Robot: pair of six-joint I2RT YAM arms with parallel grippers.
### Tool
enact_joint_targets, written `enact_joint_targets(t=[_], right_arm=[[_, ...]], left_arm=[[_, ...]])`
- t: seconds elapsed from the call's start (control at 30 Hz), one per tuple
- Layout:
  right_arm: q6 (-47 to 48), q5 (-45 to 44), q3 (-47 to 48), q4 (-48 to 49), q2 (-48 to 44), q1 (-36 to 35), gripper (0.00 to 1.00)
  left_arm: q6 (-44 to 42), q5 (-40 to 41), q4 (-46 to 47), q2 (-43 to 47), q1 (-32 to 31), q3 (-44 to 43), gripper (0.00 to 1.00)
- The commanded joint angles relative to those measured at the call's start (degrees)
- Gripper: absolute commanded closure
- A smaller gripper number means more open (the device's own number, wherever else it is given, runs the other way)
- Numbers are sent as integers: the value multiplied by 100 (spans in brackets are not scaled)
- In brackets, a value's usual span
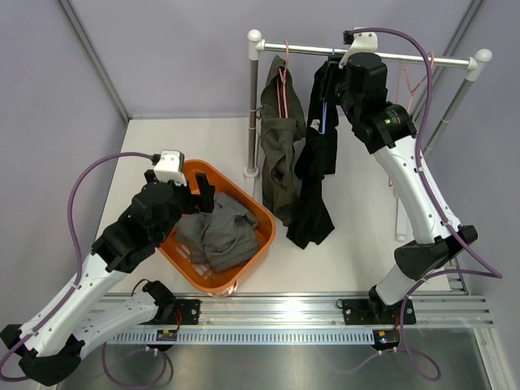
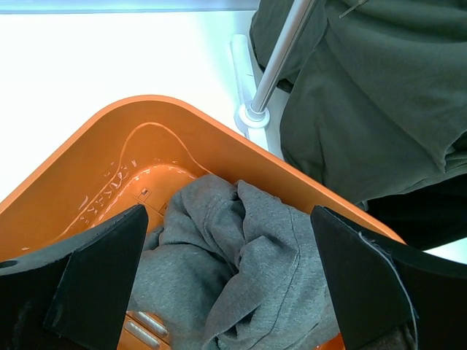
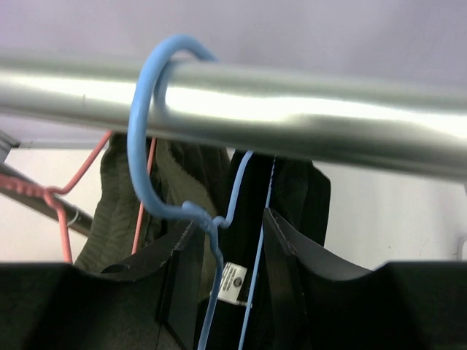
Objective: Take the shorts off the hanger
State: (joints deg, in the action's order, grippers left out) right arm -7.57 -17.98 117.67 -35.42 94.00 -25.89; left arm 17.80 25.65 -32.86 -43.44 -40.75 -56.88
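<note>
Black shorts (image 1: 313, 187) hang from a blue hanger (image 1: 325, 114) on the rack's metal rail (image 1: 406, 57). My right gripper (image 1: 329, 81) is up at the rail, partly open and closing, one finger on each side of the blue hanger's neck (image 3: 219, 240), just under its hook (image 3: 146, 109) on the rail (image 3: 306, 109). The black shorts (image 3: 292, 189) and their white label (image 3: 233, 283) hang between the fingers. My left gripper (image 1: 201, 199) is open and empty over the orange basket (image 1: 260, 215), above grey shorts (image 2: 241, 248).
Olive shorts (image 1: 280, 154) hang on a pink hanger (image 1: 283, 89) left of the black ones, and show in the right wrist view (image 3: 117, 211). An empty pink hanger (image 1: 414, 85) hangs at the rail's right end. The rack's post (image 2: 281, 58) stands just behind the basket (image 2: 109, 160).
</note>
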Motion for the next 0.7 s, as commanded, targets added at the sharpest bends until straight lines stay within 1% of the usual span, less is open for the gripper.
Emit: enact_joint_targets(t=[0.0, 0.1, 0.2, 0.5, 0.63, 0.67], right_arm=[[247, -513, -24, 904, -13, -48, 57], [326, -567, -121, 1177, 40, -56, 62], [362, -610, 19, 1125, 189, -56, 65], [397, -681, 37, 1107, 321, -56, 67], [415, -733, 2, 1151, 330, -56, 71], [432, -725, 2, 1151, 330, -57, 74]], left_arm=[[-84, 151, 359, 81, 23, 37, 1], [-84, 160, 377, 99, 23, 72, 1], [-84, 160, 368, 99, 23, 81, 1], [-84, 168, 360, 125, 23, 107, 1], [-93, 169, 377, 143, 23, 125, 1], [-84, 168, 377, 143, 23, 125, 1]])
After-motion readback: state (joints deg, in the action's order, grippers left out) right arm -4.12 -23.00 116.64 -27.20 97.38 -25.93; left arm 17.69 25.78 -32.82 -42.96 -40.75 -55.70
